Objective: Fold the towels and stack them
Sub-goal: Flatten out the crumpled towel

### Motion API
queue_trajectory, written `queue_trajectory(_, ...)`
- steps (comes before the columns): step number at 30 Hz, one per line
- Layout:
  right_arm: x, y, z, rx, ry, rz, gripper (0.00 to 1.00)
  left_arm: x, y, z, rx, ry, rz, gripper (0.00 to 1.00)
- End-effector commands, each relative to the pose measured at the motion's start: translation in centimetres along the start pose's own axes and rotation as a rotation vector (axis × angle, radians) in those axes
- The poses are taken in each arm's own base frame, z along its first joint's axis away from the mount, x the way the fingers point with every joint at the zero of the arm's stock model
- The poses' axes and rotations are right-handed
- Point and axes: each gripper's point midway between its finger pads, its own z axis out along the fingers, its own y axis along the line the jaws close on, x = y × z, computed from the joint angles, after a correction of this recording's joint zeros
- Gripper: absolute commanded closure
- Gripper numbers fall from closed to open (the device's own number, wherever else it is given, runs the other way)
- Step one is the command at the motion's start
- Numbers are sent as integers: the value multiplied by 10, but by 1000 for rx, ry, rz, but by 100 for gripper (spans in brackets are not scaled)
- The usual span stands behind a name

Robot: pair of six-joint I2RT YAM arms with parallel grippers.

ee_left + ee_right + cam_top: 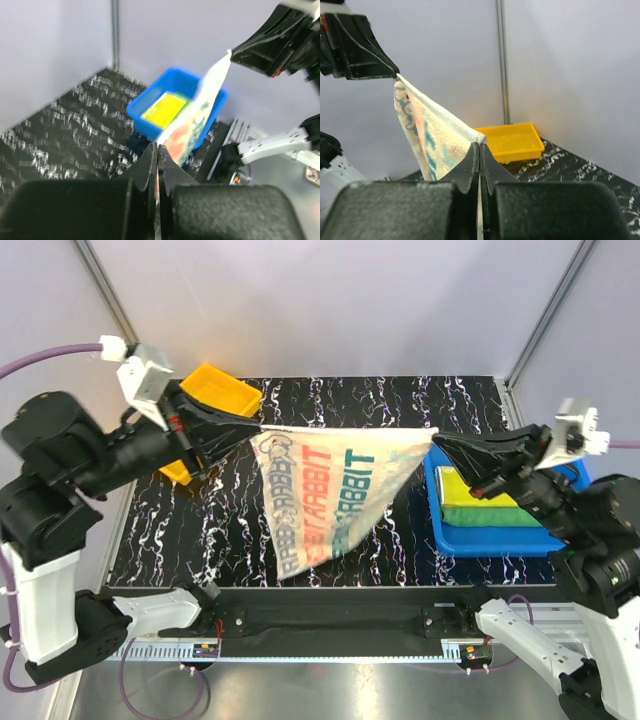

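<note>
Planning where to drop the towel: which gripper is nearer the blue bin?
Right. The right gripper is by the bin's far-left corner; the left gripper is across the table by the yellow tray. Both are shut on the towel.

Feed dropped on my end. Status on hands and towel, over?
Left hand, right hand shut on printed towel, top corners, stretched between them. Yellow towel on green towel in blue bin. Nothing in the way.
</note>
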Motion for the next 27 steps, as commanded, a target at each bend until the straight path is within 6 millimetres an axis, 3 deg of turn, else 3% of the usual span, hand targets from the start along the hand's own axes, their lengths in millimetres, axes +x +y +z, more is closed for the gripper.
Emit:
queue_trajectory(1, -32, 11, 2, -29, -113, 56, 100, -14, -8, 0, 25, -34, -14, 100)
queue_trajectory(3, -34, -5, 5, 53, -120, 41, 100, -3, 6, 11, -18, 0, -3, 100)
queue_trajectory(6, -14, -39, 19, 182, -51, -11, 100, 28, 37, 39, -106, 88, 2, 100)
queue_trajectory(9, 26, -83, 42, 315, 40, -63, 100, 56, 74, 65, -221, 168, 7, 100)
queue_trajectory(11, 59, -111, 60, 376, 109, -91, 100, 80, 113, 86, -321, 243, 1, 100)
queue_trajectory(13, 95, -135, 78, 404, 151, -119, 100, 117, 158, 103, -398, 343, -22, 100)
queue_trajectory(14, 116, -151, 81, 443, 177, -121, 100, 125, 172, 110, -412, 352, -28, 100)
queue_trajectory(15, 122, -161, 89, 445, 162, -117, 100, 150, 191, 121, -422, 410, -49, 100)
queue_trajectory(16, 144, -185, 99, 461, 193, -105, 100, 157, 214, 122, -453, 414, -66, 100)
queue_trajectory(18, 163, -209, 116, 441, 196, -60, 100, 163, 248, 134, -492, 390, -75, 100)
queue_trajectory(19, 199, -235, 124, 457, 259, -28, 100, 171, 282, 139, -539, 401, -93, 100)
queue_trajectory(20, 196, -256, 130, 472, 245, -25, 100, 172, 300, 144, -561, 395, -97, 100)
queue_trajectory(21, 206, -267, 139, 448, 256, -3, 100, 176, 316, 149, -575, 404, -94, 100)
queue_trajectory(22, 246, -290, 146, 455, 324, 38, 100, 179, 346, 162, -596, 407, -94, 100)
queue_trajectory(23, 238, -307, 156, 450, 304, 38, 100, 185, 358, 168, -594, 420, -94, 100)
queue_trajectory(24, 248, -315, 163, 423, 315, 68, 100, 185, 368, 176, -586, 419, -88, 100)
queue_trajectory(25, 284, -332, 166, 429, 362, 110, 100, 216, 389, 190, -571, 477, -87, 100)
queue_trajectory(26, 280, -341, 177, 416, 338, 111, 100, 198, 396, 198, -571, 440, -56, 100)
queue_trajectory(27, 287, -348, 181, 404, 339, 121, 100, 206, 405, 202, -577, 453, -44, 100)
